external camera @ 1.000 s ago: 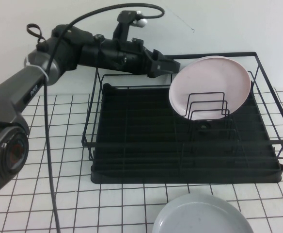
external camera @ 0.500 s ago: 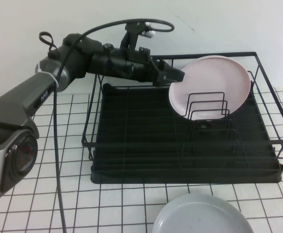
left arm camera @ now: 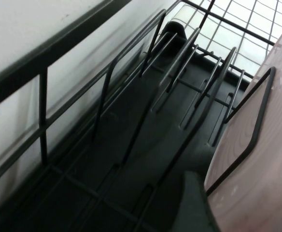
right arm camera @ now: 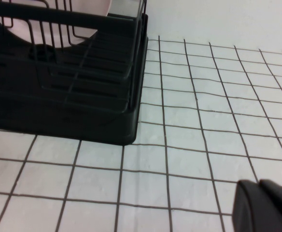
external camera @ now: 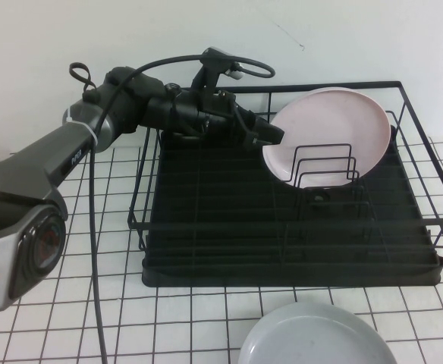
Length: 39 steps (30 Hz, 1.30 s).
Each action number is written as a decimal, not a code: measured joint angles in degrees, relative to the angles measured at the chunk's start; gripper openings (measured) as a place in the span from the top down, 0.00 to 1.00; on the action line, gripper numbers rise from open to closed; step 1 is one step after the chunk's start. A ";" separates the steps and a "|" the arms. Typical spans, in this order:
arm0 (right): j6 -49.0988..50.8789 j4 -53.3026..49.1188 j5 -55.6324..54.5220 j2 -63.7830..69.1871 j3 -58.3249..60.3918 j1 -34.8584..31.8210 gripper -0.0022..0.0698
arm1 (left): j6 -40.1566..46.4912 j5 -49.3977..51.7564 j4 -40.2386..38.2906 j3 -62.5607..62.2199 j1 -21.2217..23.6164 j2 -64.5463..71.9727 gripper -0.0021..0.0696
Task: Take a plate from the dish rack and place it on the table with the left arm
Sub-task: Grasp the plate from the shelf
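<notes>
The pale pink plate (external camera: 329, 133) stands upright in the wire loops at the back right of the black dish rack (external camera: 206, 235). My left gripper (external camera: 271, 135) reaches in over the rack's left side to the plate's left rim. Its jaws are open and straddle that rim. In the left wrist view one finger (left arm camera: 195, 203) lies close against the plate (left arm camera: 261, 183); the other finger is hidden by the plate. My right gripper (right arm camera: 265, 203) is shut and empty, low over the white gridded table (right arm camera: 189, 145) beside the rack's corner (right arm camera: 126, 130). It is out of the high view.
A grey-blue plate (external camera: 316, 337) lies flat on the table (external camera: 92, 227) in front of the rack. The rack's raised wire frame (external camera: 426, 152) surrounds the pink plate. A white wall rises close behind the rack.
My left gripper has moved down to the pink plate's left rim. The plate has shifted very slightly.
</notes>
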 joint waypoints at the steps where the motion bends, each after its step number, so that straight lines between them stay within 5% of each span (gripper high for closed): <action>1: 0.00 0.00 0.00 0.00 0.00 0.00 0.97 | 0.00 0.00 0.03 0.00 0.00 0.00 0.41; 10: 0.00 0.00 0.00 0.00 0.00 0.00 0.97 | 0.92 0.78 0.50 -0.18 0.00 0.00 0.78; 39: 0.00 0.00 0.00 0.00 0.00 0.00 0.97 | -1.66 -3.18 2.37 -0.27 0.46 -7.69 0.87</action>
